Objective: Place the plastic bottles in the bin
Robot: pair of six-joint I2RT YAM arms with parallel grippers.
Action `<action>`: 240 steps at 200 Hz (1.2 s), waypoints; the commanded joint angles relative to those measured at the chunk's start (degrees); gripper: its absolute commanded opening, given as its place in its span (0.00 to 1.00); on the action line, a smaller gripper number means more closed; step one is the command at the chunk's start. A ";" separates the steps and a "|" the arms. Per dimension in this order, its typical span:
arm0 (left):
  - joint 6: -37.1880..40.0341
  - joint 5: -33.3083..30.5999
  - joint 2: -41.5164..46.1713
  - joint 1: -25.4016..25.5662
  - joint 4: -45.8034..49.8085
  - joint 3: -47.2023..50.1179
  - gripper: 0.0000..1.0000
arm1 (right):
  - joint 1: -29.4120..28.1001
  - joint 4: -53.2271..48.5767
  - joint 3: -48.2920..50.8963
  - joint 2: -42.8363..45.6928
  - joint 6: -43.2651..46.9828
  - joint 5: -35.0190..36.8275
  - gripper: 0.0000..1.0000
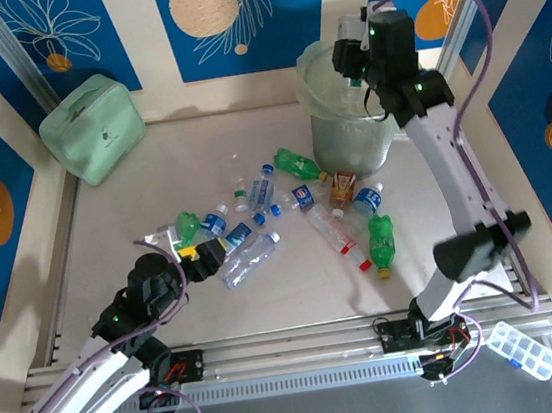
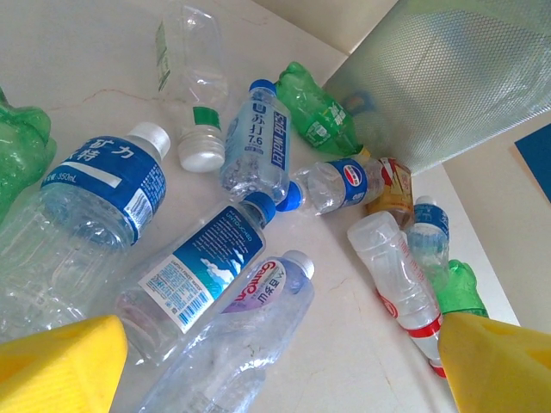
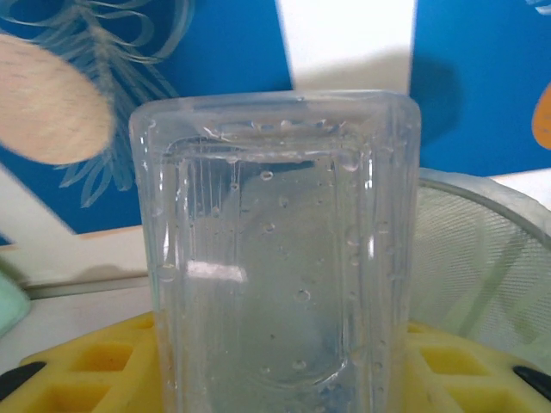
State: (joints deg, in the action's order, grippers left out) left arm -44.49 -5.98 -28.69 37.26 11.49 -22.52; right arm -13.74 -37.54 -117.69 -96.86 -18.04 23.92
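A clear bottle [image 3: 275,258] is clamped in the right pincer [image 1: 356,54] directly above the bin [image 1: 348,137]. The other bottles [image 1: 300,195] are strewn on the worktop [image 1: 126,215] in front of the bin, and the left pincer [image 1: 194,261] is spread wide over those farthest from it. Light, thin-walled and slippery, they are probably best taken across the labelled middle.
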 commanded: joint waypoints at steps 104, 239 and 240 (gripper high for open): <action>0.37 2.02 -0.57 -0.17 -2.63 0.90 0.93 | 6.03 -25.74 -23.08 -25.75 -1.09 -3.38 0.42; 0.88 1.06 -2.32 -0.17 -2.90 0.81 0.92 | 6.20 -28.03 -25.31 -39.61 7.40 4.55 0.52; 0.85 1.06 -2.33 -0.17 -2.89 0.81 0.92 | 6.23 -27.99 -25.27 -39.62 7.45 4.47 0.52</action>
State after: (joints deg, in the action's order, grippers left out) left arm -44.49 -4.54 -30.63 37.26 9.82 -22.00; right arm -8.03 -64.82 -141.23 -135.90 -12.45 28.03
